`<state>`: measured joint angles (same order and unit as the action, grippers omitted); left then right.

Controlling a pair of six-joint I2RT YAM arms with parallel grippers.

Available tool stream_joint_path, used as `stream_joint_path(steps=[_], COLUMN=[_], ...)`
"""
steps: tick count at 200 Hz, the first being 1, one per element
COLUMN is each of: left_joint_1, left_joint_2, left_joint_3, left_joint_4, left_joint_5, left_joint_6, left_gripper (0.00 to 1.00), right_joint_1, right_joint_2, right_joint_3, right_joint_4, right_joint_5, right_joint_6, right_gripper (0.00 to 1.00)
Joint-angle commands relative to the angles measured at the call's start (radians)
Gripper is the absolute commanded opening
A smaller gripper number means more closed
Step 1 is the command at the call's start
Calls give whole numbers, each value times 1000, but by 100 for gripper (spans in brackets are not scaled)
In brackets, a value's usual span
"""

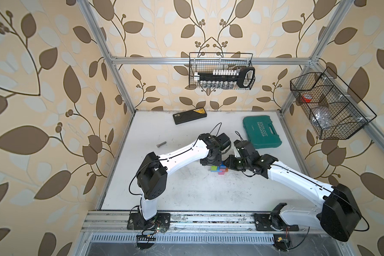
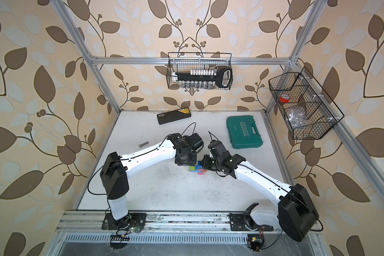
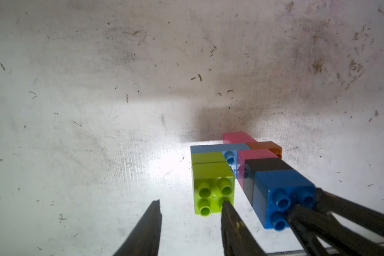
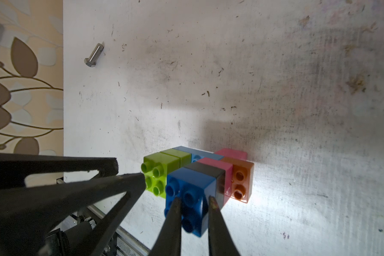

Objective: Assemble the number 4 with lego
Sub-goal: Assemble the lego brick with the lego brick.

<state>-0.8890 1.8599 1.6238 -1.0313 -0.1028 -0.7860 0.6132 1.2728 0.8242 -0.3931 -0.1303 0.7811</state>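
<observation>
**Inspector A:** Item under inspection: the number 4 (image 1: 220,170). Where do we find it?

**Inspector B:** It stands upright on the table (image 3: 98,88), near the middle, between the two wrists in both top views. The wrist views show a dark blue brick (image 4: 193,179), a black brick (image 4: 205,170) and a pink brick (image 4: 217,165) in one column. A light blue crossbar (image 3: 208,148) carries an orange brick (image 4: 241,177) at its end, and two lime green bricks (image 3: 213,175) form the arm. All pieces appear joined. We judge the figure essentially built, with final seating in hand.

**Inspector A:** Grippers?

**Inspector B:** The right gripper (image 4: 194,198) has its jaws drawn narrow around the studded end of the dark blue brick, which we read as a hold. The left gripper (image 3: 191,202) stands partly open with nothing between its jaws. One fingertip (image 3: 228,215) touches the stud face of the end lime green brick.

**Inspector A:** Our recommendation for the step?

**Inspector B:** We would press the lime arm straight along its stud axis toward the crossbar while the right gripper braces the column. The figure should remain upright, since any lift or sideways lever could split the crossbar joint. A single off-centre fingertip may twist the arm, so we would centre it among the studs.

**Inspector A:** Surroundings?

**Inspector B:** A bolt (image 4: 94,54) lies well apart. The teal tool case (image 1: 262,132) and the flat black box (image 1: 190,115) sit toward the far edge, and we judge neither an obstruction.
</observation>
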Motion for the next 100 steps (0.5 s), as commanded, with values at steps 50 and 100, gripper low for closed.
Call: stream_joint_path(steps=[50,100], left_joint_1=[27,27], left_joint_2=[-56,-34], left_joint_3=[-48,-66], left_joint_4=[50,55], left_joint_5=[52,89], left_joint_6=[5,4], left_gripper=[29,24], right_joint_1=[5,5], right_joint_2=[42,36], right_joint_3=[-28,-32], right_joint_4=[-133,-136], right_joint_5=[21,24], right_joint_6=[-14,-13], right_gripper=[17,17])
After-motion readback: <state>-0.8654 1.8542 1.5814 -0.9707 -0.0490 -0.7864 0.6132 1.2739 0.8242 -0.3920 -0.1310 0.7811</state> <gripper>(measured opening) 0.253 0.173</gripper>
